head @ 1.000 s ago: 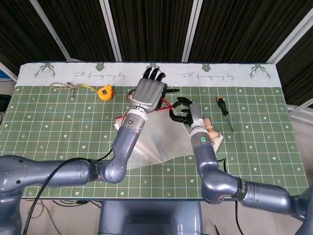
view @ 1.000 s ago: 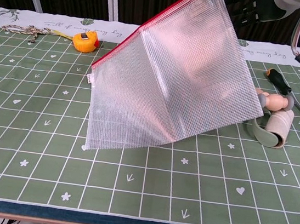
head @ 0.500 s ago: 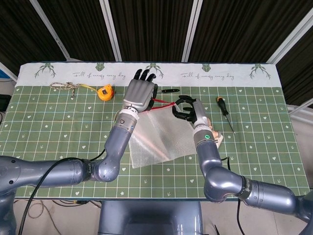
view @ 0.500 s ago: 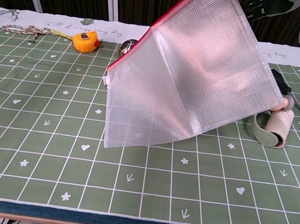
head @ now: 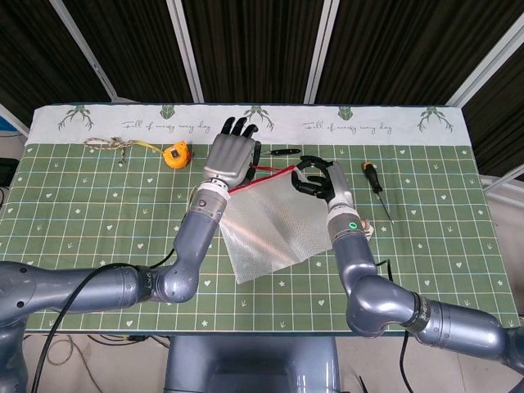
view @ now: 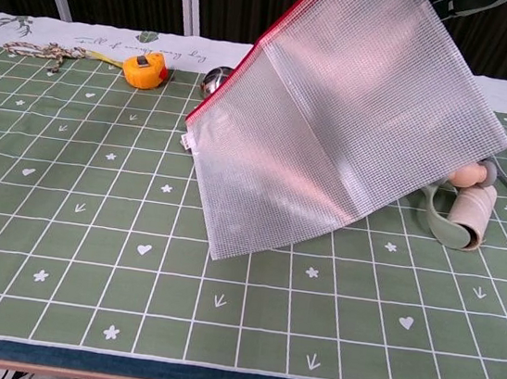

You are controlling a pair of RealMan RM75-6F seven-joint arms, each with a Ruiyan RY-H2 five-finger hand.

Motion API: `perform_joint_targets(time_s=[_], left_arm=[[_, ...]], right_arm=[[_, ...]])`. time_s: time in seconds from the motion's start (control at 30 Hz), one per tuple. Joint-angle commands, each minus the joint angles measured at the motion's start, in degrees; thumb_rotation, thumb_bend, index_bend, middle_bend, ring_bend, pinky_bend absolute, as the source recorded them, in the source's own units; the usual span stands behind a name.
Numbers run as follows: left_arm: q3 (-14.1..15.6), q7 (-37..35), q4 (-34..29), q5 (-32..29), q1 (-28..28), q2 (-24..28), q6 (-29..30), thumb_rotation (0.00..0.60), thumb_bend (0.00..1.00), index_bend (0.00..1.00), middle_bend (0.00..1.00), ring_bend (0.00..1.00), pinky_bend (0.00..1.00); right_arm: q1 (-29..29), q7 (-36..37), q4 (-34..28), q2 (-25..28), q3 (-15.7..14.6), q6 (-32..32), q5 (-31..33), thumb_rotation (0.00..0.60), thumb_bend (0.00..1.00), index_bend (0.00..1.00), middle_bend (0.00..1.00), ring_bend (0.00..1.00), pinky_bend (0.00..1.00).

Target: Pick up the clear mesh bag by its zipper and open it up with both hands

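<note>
The clear mesh bag (head: 270,228) with a red zipper edge (head: 264,178) hangs tilted above the green mat. In the chest view the clear mesh bag (view: 350,132) fills the upper middle, and its red zipper edge (view: 253,54) climbs from lower left to upper right. My right hand (head: 317,180) grips the raised zipper end at the bag's upper right corner. My left hand (head: 232,155) hovers by the lower zipper end, back up and fingers stretched out, holding the red strip by the zipper between thumb and finger. Both hands lie above the chest view's top edge.
A yellow tape measure (view: 143,70) and a rope bundle (view: 43,51) lie at the back left. A small metal round thing (view: 214,79) sits behind the bag. A grey tape roll (view: 463,217), a wooden piece and a screwdriver (head: 374,176) lie to the right.
The bag has risen and swung right; its lower left corner now hangs nearer the mat's middle. My left hand drifted left, and my right hand rose with the zipper end.
</note>
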Motion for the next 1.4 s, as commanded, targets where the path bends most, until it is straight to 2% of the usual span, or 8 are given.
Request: perform_joint_targets(time_s=[0.03, 0.37, 1.0, 1.4], left_arm=[[0.08, -0.05, -0.15, 0.1, 0.19, 0.12, 0.11, 0.6, 0.59, 0.65, 0.16, 0.0, 0.0], [0.63, -0.64, -1.51, 0.37, 1.91, 1.8, 0.77, 0.6, 0.59, 0.65, 0.16, 0.0, 0.0], [2.42, -3.06, -6.42, 2.86, 7.37, 8.74, 0.94, 0.6, 0.59, 0.65, 0.16, 0.0, 0.0], [3.3, -4.38, -7.16, 3.03, 10.14, 12.73, 0.3, 0.6, 0.59, 0.65, 0.16, 0.0, 0.0]], right_arm=[[0.04, 0.41, 0.0, 0.35, 0.31, 0.17, 0.01, 0.6, 0.57, 0.7, 0.23, 0.0, 0.22], [-0.18, 0.91, 0.48, 2.03, 0.93, 0.65, 0.38, 0.6, 0.57, 0.7, 0.23, 0.0, 0.22], [-1.93, 1.63, 1.17, 4.87, 1.07, -0.22, 1.51, 0.6, 0.57, 0.71, 0.24, 0.0, 0.22], [-2.86, 1.89, 2.0, 6.35, 0.83, -0.95, 1.76, 0.6, 0.57, 0.71, 0.24, 0.0, 0.22]])
